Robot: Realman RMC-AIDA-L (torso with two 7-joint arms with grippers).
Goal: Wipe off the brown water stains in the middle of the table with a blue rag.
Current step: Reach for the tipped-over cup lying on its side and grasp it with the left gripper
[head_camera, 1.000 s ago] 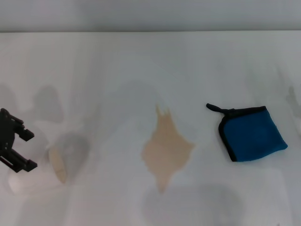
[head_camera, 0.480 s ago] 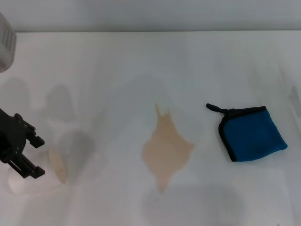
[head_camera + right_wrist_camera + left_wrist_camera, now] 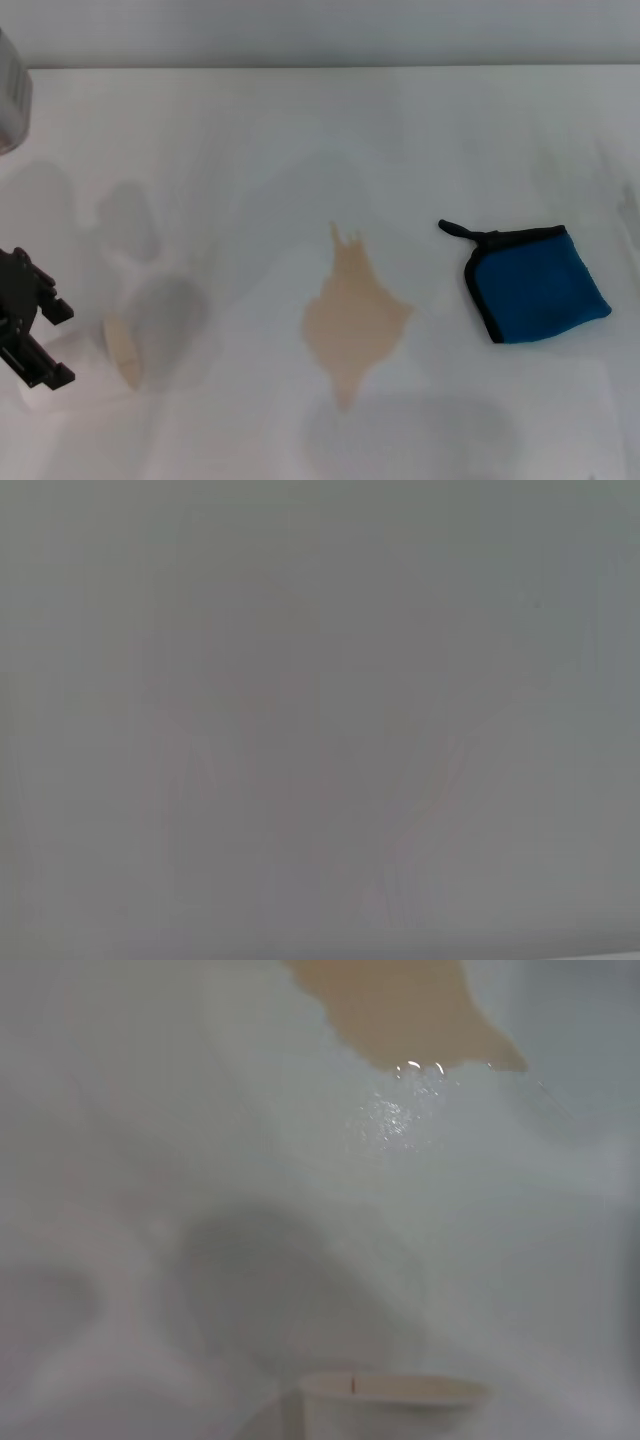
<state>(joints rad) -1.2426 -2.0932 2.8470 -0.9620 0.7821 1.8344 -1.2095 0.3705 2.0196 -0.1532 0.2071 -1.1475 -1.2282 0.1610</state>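
Table: one white table point(image 3: 300, 130) fills nearly the whole head view, with a grey wall strip along its far edge.
Stain: one pale tan stain point(image 3: 354, 316) lies near the table's middle, diamond-shaped, with small points at its far end and one pointed tip at its near end. Part of it shows in the left wrist view point(image 3: 400, 1010), with wet glints at its edge.
Rag: one blue rag point(image 3: 536, 283) lies flat on the table to the right of the stain, well apart from it. It is folded roughly square, with black edging and a short black loop at its far-left corner, pointing toward the stain's side.
Cup: one clear cup point(image 3: 135, 340) sits on the table left of the stain, a tan patch showing on its right side; its rim shows in the left wrist view point(image 3: 395, 1392).
Left gripper: one black left gripper point(image 3: 28, 330) is at the left edge, just left of the cup; its jaws stand apart with nothing between them.
Right gripper: out of sight in every view; its wrist camera shows only a plain grey surface.
Grey object: one grey thing point(image 3: 10, 90) shows at the far left edge; what it is cannot be told.
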